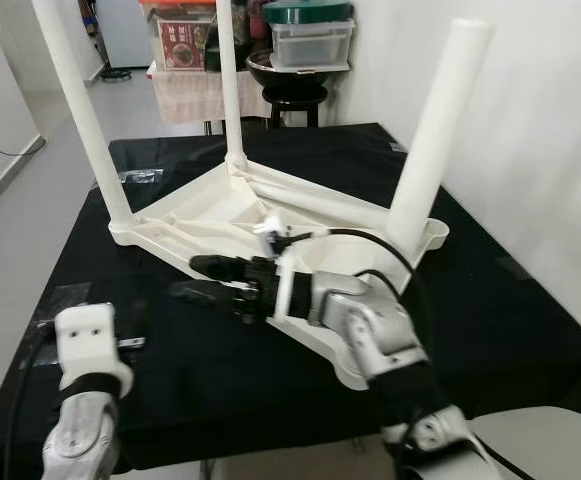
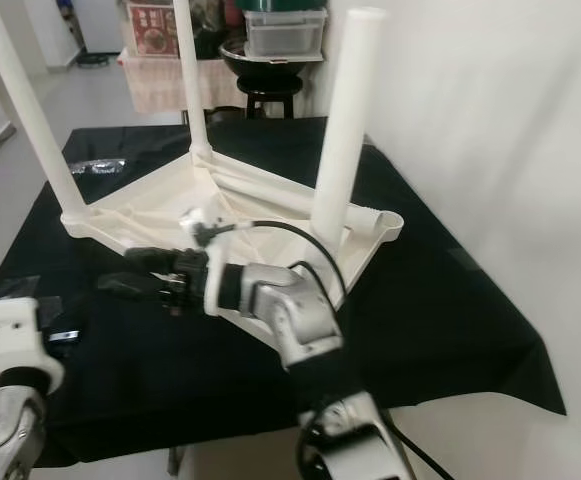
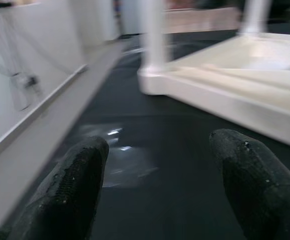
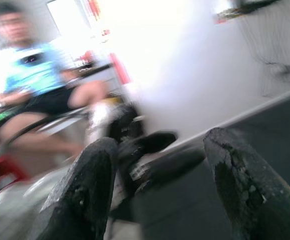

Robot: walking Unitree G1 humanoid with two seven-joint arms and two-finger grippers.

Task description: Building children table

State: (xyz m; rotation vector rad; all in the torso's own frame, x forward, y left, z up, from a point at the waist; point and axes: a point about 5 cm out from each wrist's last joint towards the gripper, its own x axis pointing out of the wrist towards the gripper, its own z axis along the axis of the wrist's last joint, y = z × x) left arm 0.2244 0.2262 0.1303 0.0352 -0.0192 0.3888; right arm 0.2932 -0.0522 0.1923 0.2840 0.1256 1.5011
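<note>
The left gripper hovers above the near left edge of the black cloth, fingers spread apart with bare cloth between them; its white wrist shows in the head views. The right gripper reaches leftward across the front of the table, hovering well above the cloth beside the table's near edge, its two black fingers parted and holding nothing. In the right wrist view the fingers are likewise spread, and beyond them a blurred seated person in a light blue top can be made out.

The white children's table lies upside down in the middle of the cloth, its top flat against the cloth and its ribbed underside facing up. Three legs stand upright from the corners, long axes vertical, pointing at the ceiling: one at the left, one at the back, one at the near corner, by the right arm. The far right corner carries no leg.

Farther back, beyond the cloth, a dark stool holds a bowl and a lidded container.
</note>
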